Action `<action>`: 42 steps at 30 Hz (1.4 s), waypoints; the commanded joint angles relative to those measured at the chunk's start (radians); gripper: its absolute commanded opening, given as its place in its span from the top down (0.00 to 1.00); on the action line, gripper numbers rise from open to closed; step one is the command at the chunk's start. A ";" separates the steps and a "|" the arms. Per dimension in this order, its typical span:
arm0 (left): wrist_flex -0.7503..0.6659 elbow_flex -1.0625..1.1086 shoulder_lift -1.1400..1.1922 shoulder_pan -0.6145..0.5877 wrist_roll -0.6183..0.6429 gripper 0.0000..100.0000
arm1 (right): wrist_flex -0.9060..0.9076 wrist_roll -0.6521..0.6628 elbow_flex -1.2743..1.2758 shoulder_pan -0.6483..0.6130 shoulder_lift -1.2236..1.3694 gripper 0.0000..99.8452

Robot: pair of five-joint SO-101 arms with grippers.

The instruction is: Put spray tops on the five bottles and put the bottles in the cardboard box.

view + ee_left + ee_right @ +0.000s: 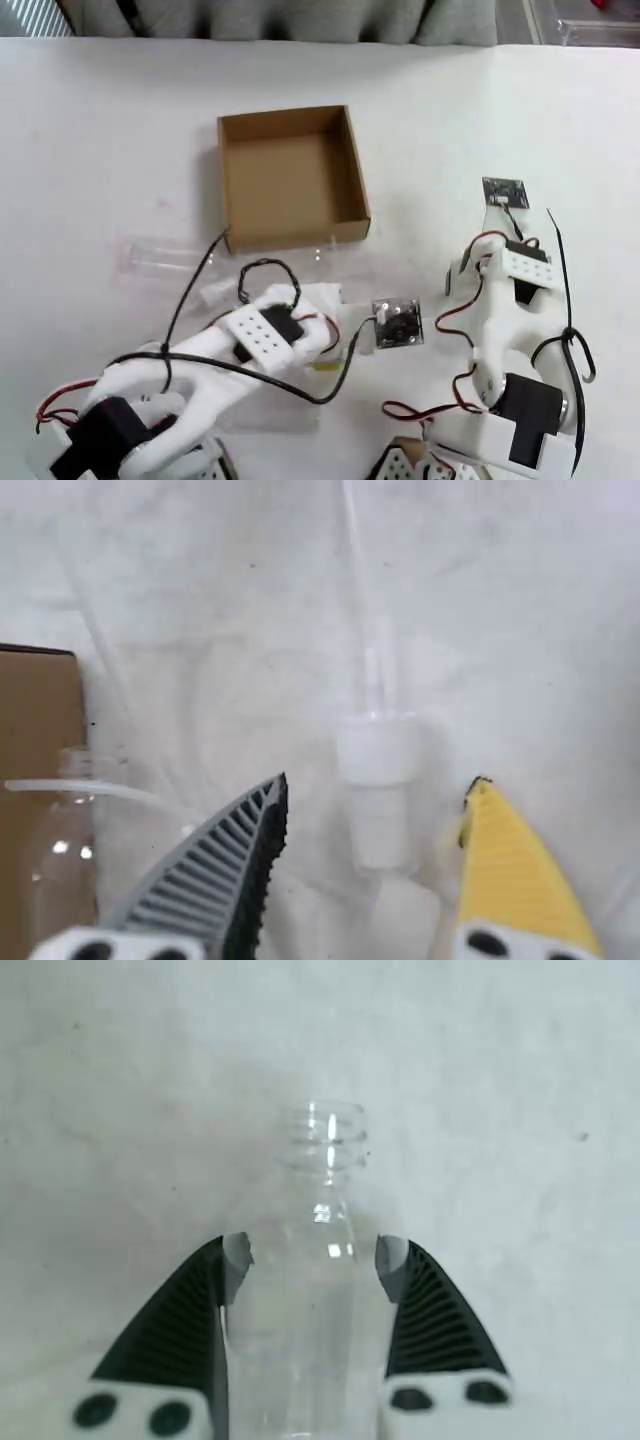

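**STATUS: ONE BOTTLE GRIPPED, ONE SPRAY TOP BETWEEN SPREAD FINGERS**

1. Left gripper (379, 781): the fingers are spread, one grey and one yellow. A white spray top (375, 752) lies on the table (120, 130) between them, and neither finger touches it. Its dip tube (352, 580) points away from the gripper.
2. Right gripper (315, 1250): both black fingers pinch a clear bottle (320, 1165) at the shoulder. The threaded neck is uncapped. This arm stands at the right of the table, well apart from the box.
3. Cardboard box (290, 185): centre, far side, open upward.
4. A second bottle (160, 256) lies just left of the box's near-left corner.
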 commanded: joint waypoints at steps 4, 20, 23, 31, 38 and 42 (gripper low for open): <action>-0.018 -0.054 0.002 -0.025 0.032 0.72 | 0.012 -0.003 -0.044 0.010 -0.004 0.98; 0.011 -0.091 -0.033 -0.145 0.293 0.72 | 0.012 -0.003 -0.043 0.012 -0.004 0.98; 0.014 -0.083 -0.139 -0.203 0.344 0.72 | 0.010 -0.003 -0.044 0.015 -0.004 0.98; 0.250 -0.091 -0.498 -0.406 0.430 0.72 | 0.008 -0.006 -0.043 0.013 -0.004 0.98; 0.496 -0.052 -0.707 -0.783 0.423 0.72 | 0.010 -0.005 -0.043 0.012 -0.004 0.98; 0.451 -0.008 -0.713 -1.032 0.428 0.72 | 0.010 -0.005 -0.041 0.012 -0.004 0.98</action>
